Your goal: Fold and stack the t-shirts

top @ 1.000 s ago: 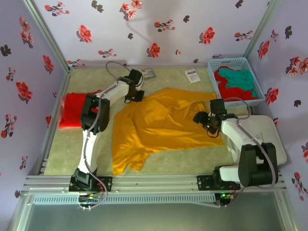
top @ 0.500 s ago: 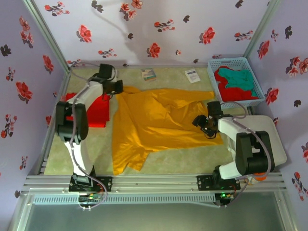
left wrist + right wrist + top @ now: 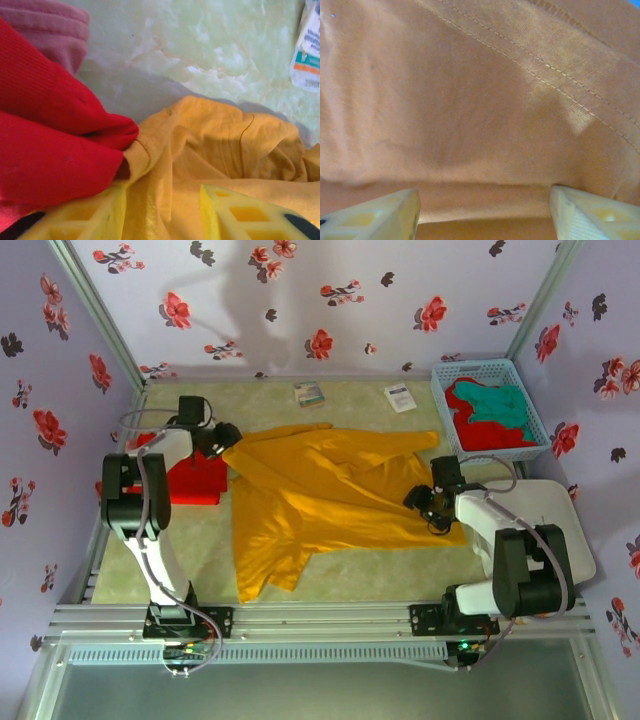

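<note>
Well, the mustard-yellow cotton t-shirt [image 3: 320,490] lies spread over the middle of the pale green marbled tabletop [image 3: 350,570], opened out but rumpled, one lower flap doubled under at its near-left corner and no proper fold made in it yet. At its far-left corner sits the left gripper [image 3: 218,437]. Seen from the left wrist, its yellow fingers [image 3: 85,220] stand apart with a bunched hem of that shirt lying loose between them, not pinched. At the shirt's right edge the right gripper [image 3: 418,500] rests low over the cloth, and the right wrist view shows its fingers [image 3: 375,220] spread wide with flat yellow fabric and a stitched seam beneath them, nothing clamped. Touching the yellow shirt's left side is a folded red t-shirt [image 3: 185,480], which I take to be the top of the stack. Beyond the yellow shirt's far-right corner stands a blue mesh plastic basket [image 3: 478,364] holding a crumpled red shirt [image 3: 480,430] and a teal shirt [image 3: 505,400], both unfolded. Two small printed paper cards [image 3: 309,393] lie just past its far edge. By my reckoning, at least two garments are done, one is being laid flat, and at least two wait.
</note>
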{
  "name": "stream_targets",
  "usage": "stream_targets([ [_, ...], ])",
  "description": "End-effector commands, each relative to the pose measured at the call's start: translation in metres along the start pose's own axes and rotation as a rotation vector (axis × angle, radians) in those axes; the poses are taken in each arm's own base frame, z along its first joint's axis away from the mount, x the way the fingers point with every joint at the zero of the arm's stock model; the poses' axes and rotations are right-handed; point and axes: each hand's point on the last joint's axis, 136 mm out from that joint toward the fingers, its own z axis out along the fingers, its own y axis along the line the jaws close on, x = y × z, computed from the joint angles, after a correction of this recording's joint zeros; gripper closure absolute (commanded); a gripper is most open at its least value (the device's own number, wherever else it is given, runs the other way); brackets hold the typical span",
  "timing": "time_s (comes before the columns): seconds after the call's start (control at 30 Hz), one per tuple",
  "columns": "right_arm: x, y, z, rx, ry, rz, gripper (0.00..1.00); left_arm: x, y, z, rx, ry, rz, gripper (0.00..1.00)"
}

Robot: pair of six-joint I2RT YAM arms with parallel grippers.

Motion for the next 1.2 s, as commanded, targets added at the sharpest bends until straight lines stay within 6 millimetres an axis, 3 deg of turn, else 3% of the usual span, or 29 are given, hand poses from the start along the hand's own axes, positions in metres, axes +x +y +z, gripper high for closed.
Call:
stream_targets([
  [0.0,0.012,-0.021,-0.002,0.086,0.033,0.01,0.31,-0.01,-0.014,0.001,0.018,0.005,0.056,0.54],
  [0.13,0.012,-0.02,-0.002,0.08,0.036,0.002,0.3,-0.026,-0.032,0.005,0.007,0.022,0.126,0.54],
  [0.27,0.012,-0.019,-0.002,0.075,0.036,-0.002,0.3,-0.028,-0.048,0.017,-0.108,0.054,0.291,0.53],
  [0.43,0.013,-0.019,0.0,0.076,0.041,-0.006,0.3,-0.006,-0.082,0.047,-0.137,0.144,0.485,0.52],
  [0.53,0.012,-0.018,-0.001,0.074,0.041,-0.007,0.3,0.006,-0.088,0.067,-0.18,0.182,0.539,0.5],
  [0.73,0.012,-0.017,-0.002,0.069,0.042,-0.008,0.29,0.026,-0.064,0.099,-0.352,0.267,0.597,0.49],
  [0.83,0.012,-0.018,-0.002,0.074,0.042,-0.008,0.29,0.044,-0.053,0.097,-0.399,0.327,0.616,0.49],
  [1.0,0.015,-0.02,0.002,0.072,0.05,-0.005,0.29,0.059,-0.053,0.09,-0.391,0.304,0.609,0.49],
  [1.1,0.017,-0.02,0.005,0.069,0.06,-0.002,0.29,0.062,-0.052,0.092,-0.385,0.289,0.595,0.57],
  [1.17,0.018,-0.02,0.006,0.068,0.065,-0.003,0.29,0.062,-0.052,0.095,-0.384,0.284,0.585,0.69],
])
